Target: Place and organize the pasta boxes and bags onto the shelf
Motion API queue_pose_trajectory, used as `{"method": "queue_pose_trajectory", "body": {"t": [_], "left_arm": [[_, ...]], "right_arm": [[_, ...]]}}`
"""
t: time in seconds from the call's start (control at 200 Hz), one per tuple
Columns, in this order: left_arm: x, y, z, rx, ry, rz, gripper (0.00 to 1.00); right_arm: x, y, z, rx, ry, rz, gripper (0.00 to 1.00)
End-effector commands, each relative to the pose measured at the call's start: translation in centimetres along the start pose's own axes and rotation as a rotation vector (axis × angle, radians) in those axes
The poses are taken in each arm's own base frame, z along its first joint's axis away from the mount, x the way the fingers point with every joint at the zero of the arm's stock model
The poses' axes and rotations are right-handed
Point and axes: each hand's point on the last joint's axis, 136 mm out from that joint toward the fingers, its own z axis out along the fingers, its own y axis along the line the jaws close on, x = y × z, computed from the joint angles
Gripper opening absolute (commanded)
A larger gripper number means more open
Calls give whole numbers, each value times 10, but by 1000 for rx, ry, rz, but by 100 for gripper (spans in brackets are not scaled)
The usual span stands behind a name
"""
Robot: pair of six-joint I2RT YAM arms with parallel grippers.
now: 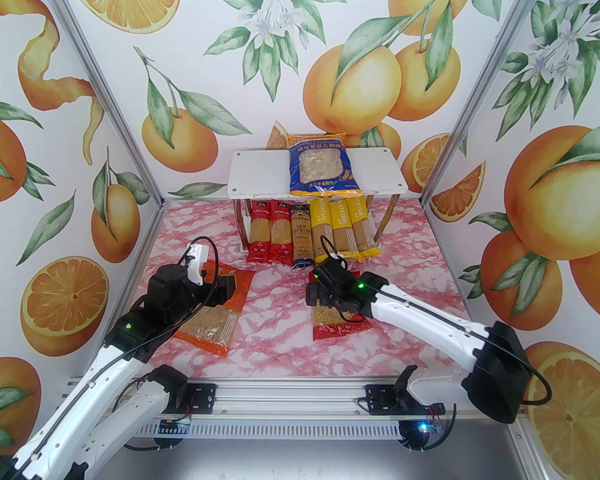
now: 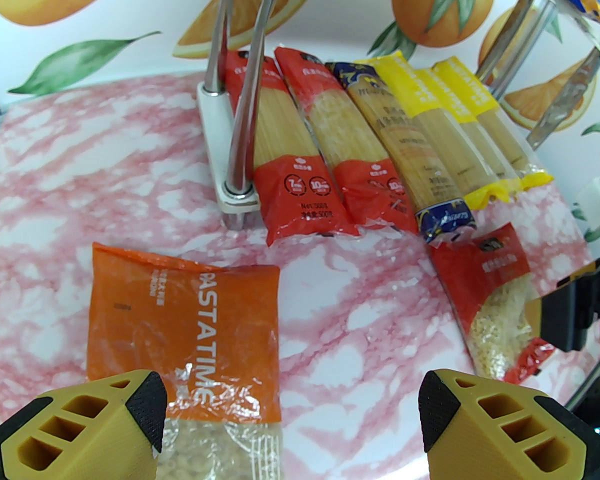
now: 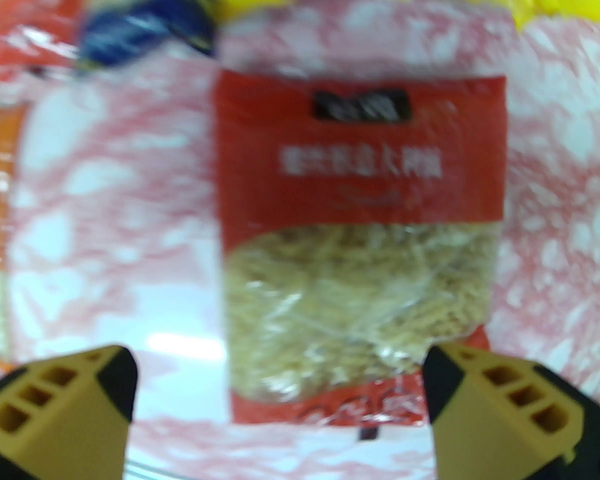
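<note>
Now the right hand [image 3: 280, 383], fingers wide apart and empty, hovers over the red bag [image 3: 360, 248], its long axis running straight ahead. The left hand [image 2: 290, 403], likewise apart, has the orange bag [image 2: 180, 318] beneath one finger. Farther ahead the shelf [image 1: 260, 175] carries a blue bag [image 1: 322, 168] on top, six spaghetti packs [image 1: 310, 235] below.

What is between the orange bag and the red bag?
Nothing, just bare pink table between the orange bag and the red bag, seen from above.
</note>
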Motion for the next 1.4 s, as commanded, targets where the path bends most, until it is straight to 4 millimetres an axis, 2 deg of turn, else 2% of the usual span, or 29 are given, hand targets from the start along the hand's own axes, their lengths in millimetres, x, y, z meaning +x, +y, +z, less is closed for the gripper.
{"method": "queue_pose_trajectory", "body": {"t": [0.0, 0.125, 0.48, 0.666, 0.866, 0.986, 1.091, 1.216, 1.291, 1.391], "left_arm": [[-8, 1, -4, -9, -25, 11, 87], [-9, 3, -5, -17, -26, 18, 87], [-8, 6, -6, -33, -25, 23, 88], [-8, 7, -4, -38, -21, 22, 88], [-7, 7, -3, -39, -18, 22, 88], [-8, 7, -3, -39, -20, 22, 88], [-10, 6, -2, -35, -25, 20, 88], [-11, 5, -1, -31, -23, 20, 88], [-12, 5, -2, -31, -24, 22, 88], [-12, 5, -3, -32, -27, 25, 88]], "right_arm": [[8, -15, 17, 89, 11, 3, 100], [7, -10, 29, 94, 17, 5, 100], [4, -26, 61, 122, 58, 61, 100], [26, -22, 78, 85, 156, 49, 100], [63, -34, 89, 85, 256, 52, 99], [82, -38, 91, 60, 309, 63, 82], [96, -40, 94, 37, 348, 79, 60], [105, -40, 97, 14, 378, 98, 29], [104, -38, 96, 3, 375, 101, 1], [96, -35, 91, -16, 345, 99, 0]]}}
